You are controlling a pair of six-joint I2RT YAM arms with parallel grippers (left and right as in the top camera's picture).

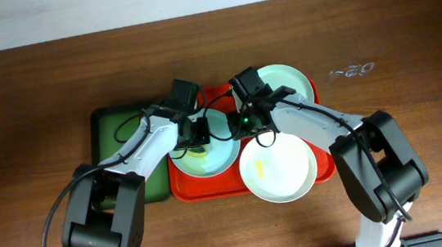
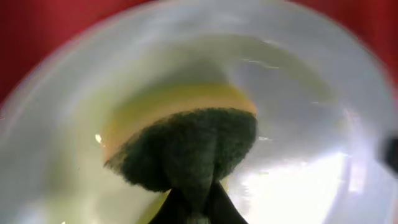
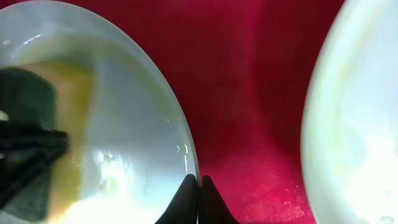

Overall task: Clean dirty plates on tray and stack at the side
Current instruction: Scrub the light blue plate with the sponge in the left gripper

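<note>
Three pale plates lie on the red tray [image 1: 211, 188]. The left plate [image 1: 216, 157] is under both grippers. My left gripper [image 1: 195, 136] is shut on a green and yellow sponge [image 2: 186, 143] and presses it onto that plate [image 2: 311, 124]. My right gripper [image 1: 248, 122] is shut on the same plate's right rim [image 3: 199, 183]; the plate [image 3: 137, 124] and the sponge [image 3: 25, 99] show to its left. A second plate [image 1: 289, 82] lies at the tray's back right. A third plate [image 1: 279, 171] with a small yellow smear lies at the front right, overhanging the rim.
A narrow dark green tray [image 1: 120, 138] lies just left of the red tray, under my left arm. A small clear object [image 1: 353, 70] lies on the brown table at the right. The red tray floor [image 3: 249, 93] and another plate's edge [image 3: 354, 124] show in the right wrist view.
</note>
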